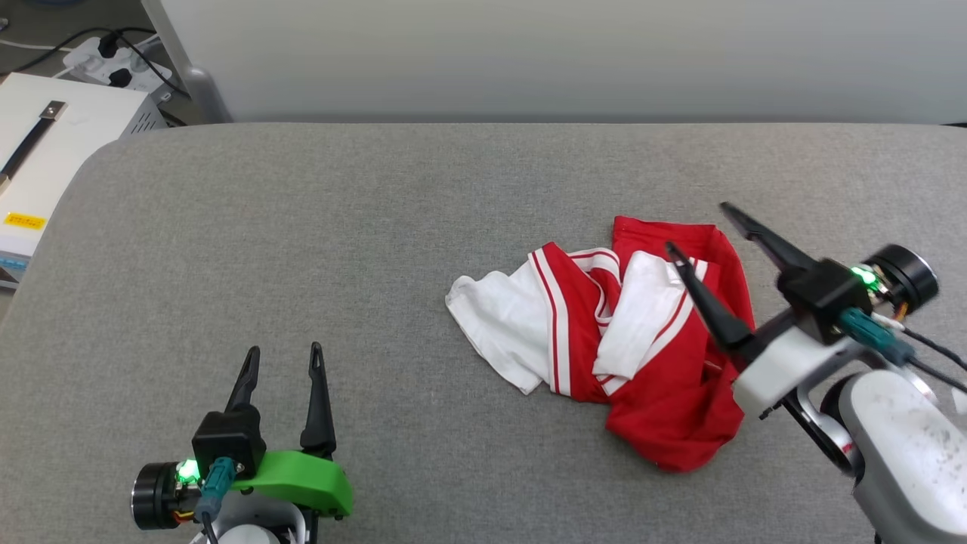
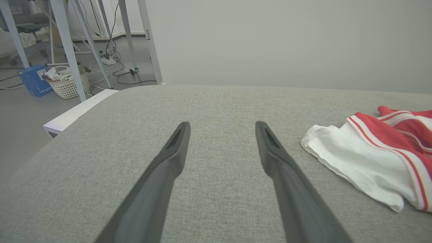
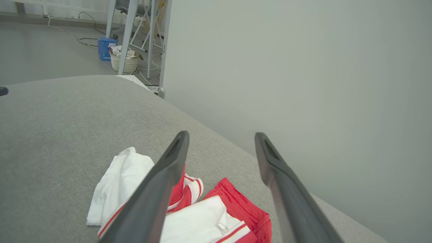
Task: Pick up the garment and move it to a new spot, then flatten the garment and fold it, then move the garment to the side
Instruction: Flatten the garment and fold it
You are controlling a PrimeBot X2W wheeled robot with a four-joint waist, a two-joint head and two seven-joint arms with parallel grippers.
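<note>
Right, the shirt is crumpled on the table and both grippers are wide and empty.
Head view: the shirt lies bunched right of centre on the grey table, long axis running across it, white sleeve pointing left, red body lower right; my right gripper hovers over its right edge, jaws spread, I judge for a first pinch; the left gripper sits well apart, also spread; left wrist view: the sleeve lies right of the fingers; right wrist view: the folds lie below the fingers.
</note>
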